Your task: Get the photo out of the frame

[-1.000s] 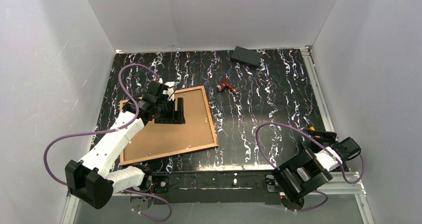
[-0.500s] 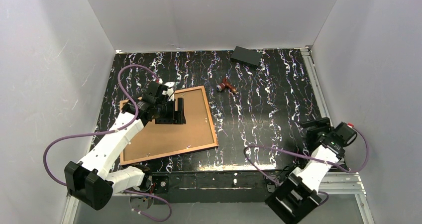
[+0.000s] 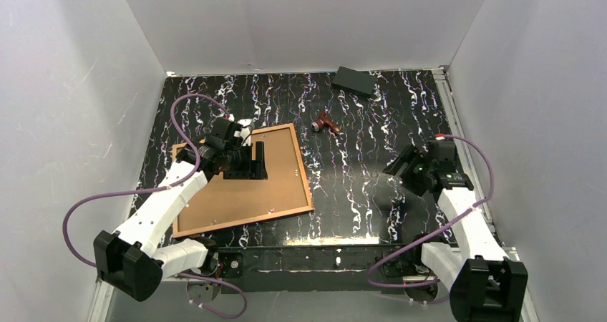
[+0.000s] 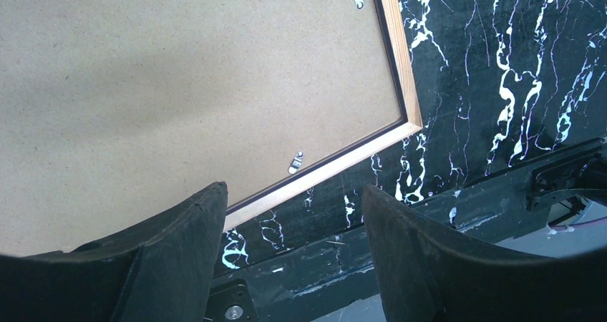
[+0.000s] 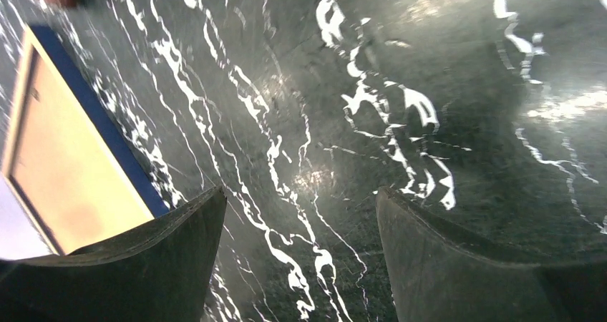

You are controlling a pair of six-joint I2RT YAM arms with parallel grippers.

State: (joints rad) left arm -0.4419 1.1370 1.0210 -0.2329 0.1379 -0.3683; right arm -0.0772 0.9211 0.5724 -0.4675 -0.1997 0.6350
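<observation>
Both left hand (image 4: 292, 193) and right hand (image 5: 300, 193) released, empty; photo (image 4: 179, 86) back-up inside frame (image 4: 401, 50).

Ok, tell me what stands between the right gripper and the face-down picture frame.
Nothing visible does. Only bare black white-veined tabletop lies between the open right gripper and the right edge of the thin navy-blue rectangular frame. The small reddish-brown object sits farther back, off that line.

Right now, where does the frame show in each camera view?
Top external: frame left of centre, under the left hand.
Left wrist: its wooden border upper right.
Right wrist: its blue edge at left.
Shared landmark: the white-streaked black table.
</observation>
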